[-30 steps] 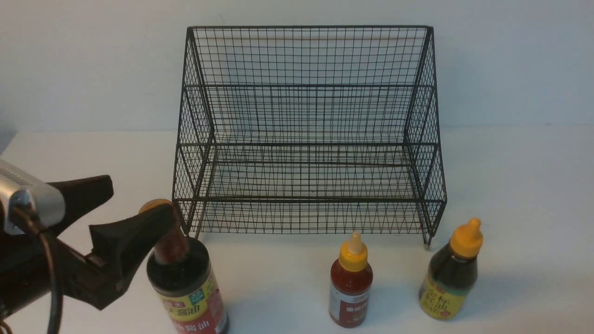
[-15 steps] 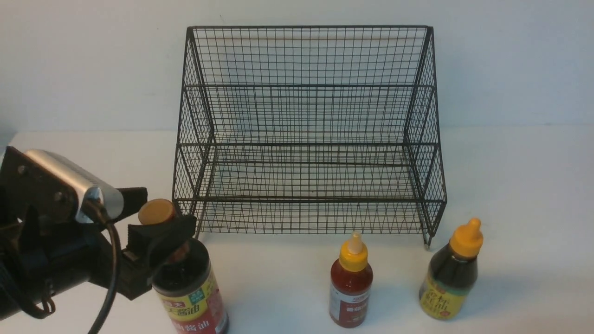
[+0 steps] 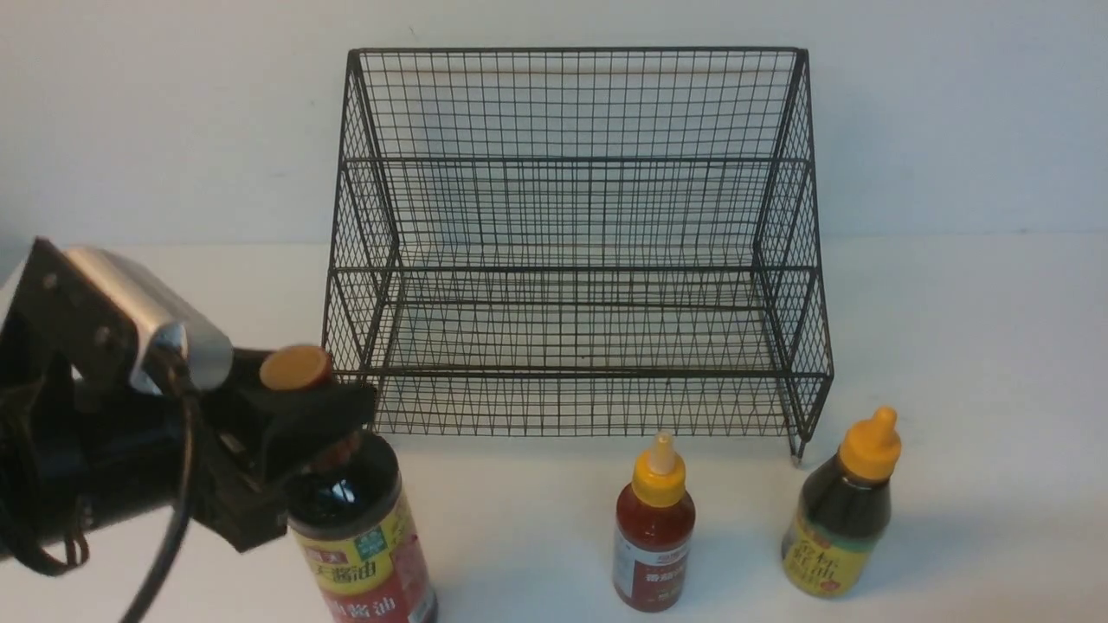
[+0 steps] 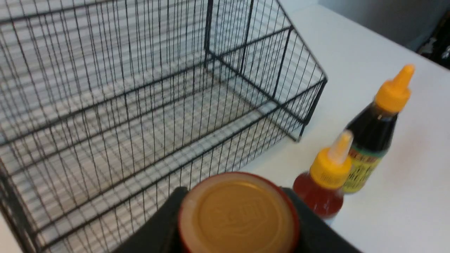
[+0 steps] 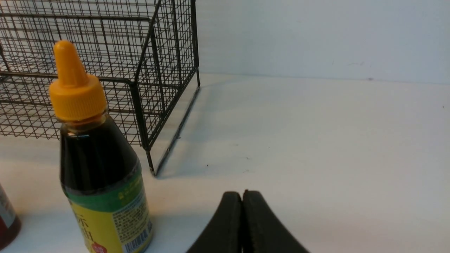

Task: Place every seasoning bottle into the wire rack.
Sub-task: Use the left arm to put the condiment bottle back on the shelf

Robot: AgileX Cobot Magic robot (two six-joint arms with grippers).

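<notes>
The tall dark soy-sauce bottle with a yellow-red label stands at the front left. My left gripper is shut on its red neck, just under the orange cap. The black fingers press the neck from both sides. The small red bottle with a yellow nozzle stands upright on the table in front of the wire rack. To its right stands the squat dark bottle. My right gripper is shut on nothing, low over the table beside the squat bottle.
The black rack stands against the white back wall, both tiers bare. White table stretches right of the rack. The rack's right front leg stands just behind the squat bottle.
My left jaws have closed from wide open onto the soy-sauce bottle's neck. The wrist has moved, the cap sits a little higher and the bottle's body has shifted slightly right.
</notes>
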